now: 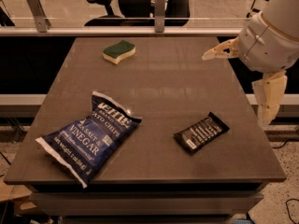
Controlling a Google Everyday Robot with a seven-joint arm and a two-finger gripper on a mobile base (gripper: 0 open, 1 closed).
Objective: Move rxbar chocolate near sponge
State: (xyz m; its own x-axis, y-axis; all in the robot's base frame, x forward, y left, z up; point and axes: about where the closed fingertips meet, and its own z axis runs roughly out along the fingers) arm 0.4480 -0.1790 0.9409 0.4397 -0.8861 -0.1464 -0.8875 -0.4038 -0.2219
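The rxbar chocolate (201, 133) is a flat black wrapper with white lettering. It lies at an angle on the table's front right part. The sponge (119, 52) has a dark green top over a pale yellow body and lies at the table's far left. My gripper (218, 51) hangs above the table's far right edge and points down, tilted slightly. It is well behind the bar and far to the right of the sponge, and it holds nothing that I can see.
A large dark blue chip bag (88, 136) lies at the front left of the brown table (163, 83). My pale arm (268, 41) fills the upper right. A glass rail and office chairs (135, 1) stand behind the table.
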